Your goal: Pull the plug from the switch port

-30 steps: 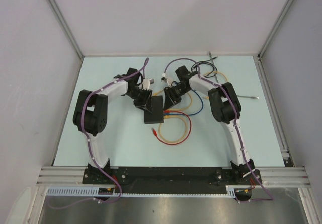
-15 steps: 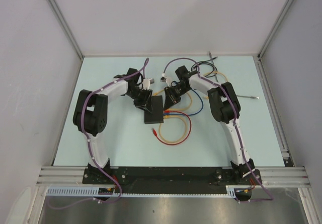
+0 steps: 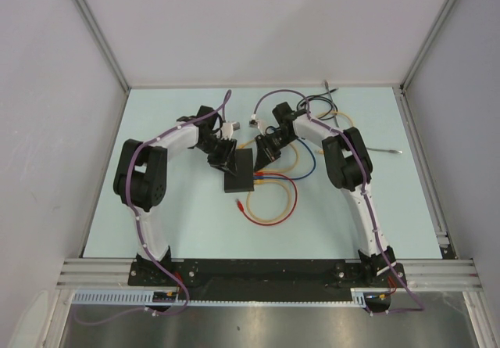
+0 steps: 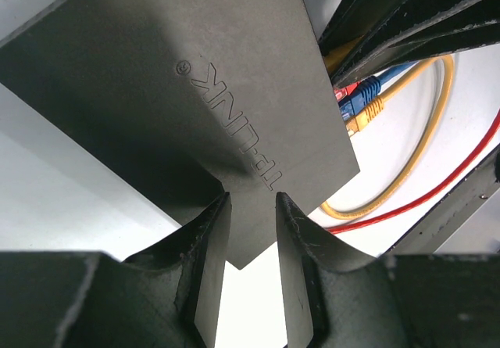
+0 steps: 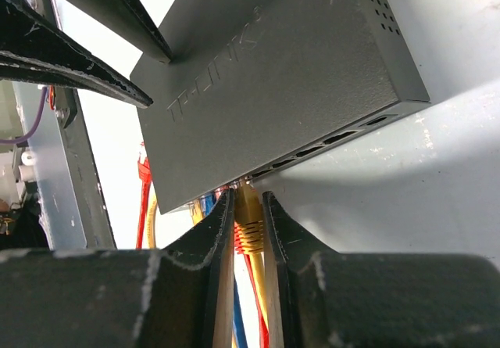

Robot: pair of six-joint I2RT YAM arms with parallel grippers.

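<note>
The black switch lies flat mid-table, with several cables plugged into its right edge. In the right wrist view my right gripper is shut on a yellow plug whose nose sits at a socket in the switch's port row. A red and a blue cable run beside it. My left gripper has its jaws a little apart with nothing between them. Its fingertips rest on the top of the switch near a corner. Blue, red and yellow plugs show at the switch's edge.
A yellow cable loop and a red cable with a loose red plug lie in front of the switch. More cables pile up at the back right. A thin metal rod lies to the right. Enclosure walls stand on three sides.
</note>
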